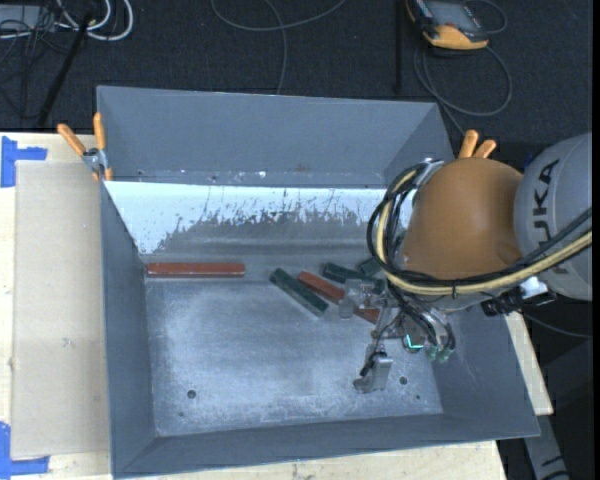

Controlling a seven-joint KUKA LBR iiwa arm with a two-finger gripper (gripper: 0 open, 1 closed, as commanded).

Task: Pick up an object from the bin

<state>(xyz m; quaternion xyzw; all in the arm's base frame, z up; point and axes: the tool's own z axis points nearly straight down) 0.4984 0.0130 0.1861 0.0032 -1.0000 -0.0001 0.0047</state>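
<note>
Grey bin (230, 388): sticks (312, 289) near end effector (373, 376)

Pale grey arm (565, 223), orange wrist cover (460, 218)
The cover is smooth and domed, ringed by looping black and yellow cables (388, 230); the arm bears black KUKA lettering; the small gripper (373, 375) is grey metal.

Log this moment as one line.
gripper low, front right of bin | nearest: red-green heap, further back | brown stick: far left
</note>
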